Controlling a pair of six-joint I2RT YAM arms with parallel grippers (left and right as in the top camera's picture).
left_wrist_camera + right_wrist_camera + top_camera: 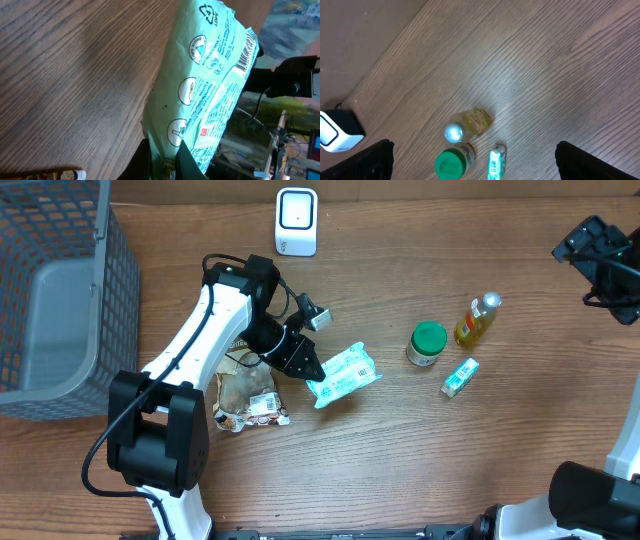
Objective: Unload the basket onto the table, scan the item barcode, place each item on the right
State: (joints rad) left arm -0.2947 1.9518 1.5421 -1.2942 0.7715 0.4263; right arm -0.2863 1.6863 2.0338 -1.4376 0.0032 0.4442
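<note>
Step in hand, presenting: your left fingers (308, 367) clamp the mint-green packet (343, 374) over the middle of the surface (450, 460), your right fingers (370, 162) stand apart, empty; the next move likely calls for turning its barcode (247, 54) toward the white scanner (296, 220).

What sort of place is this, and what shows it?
Likely a mock shop checkout on a wooden table: a white scanner, a grey basket, and groceries like the green-lidded jar and yellow bottle.
</note>
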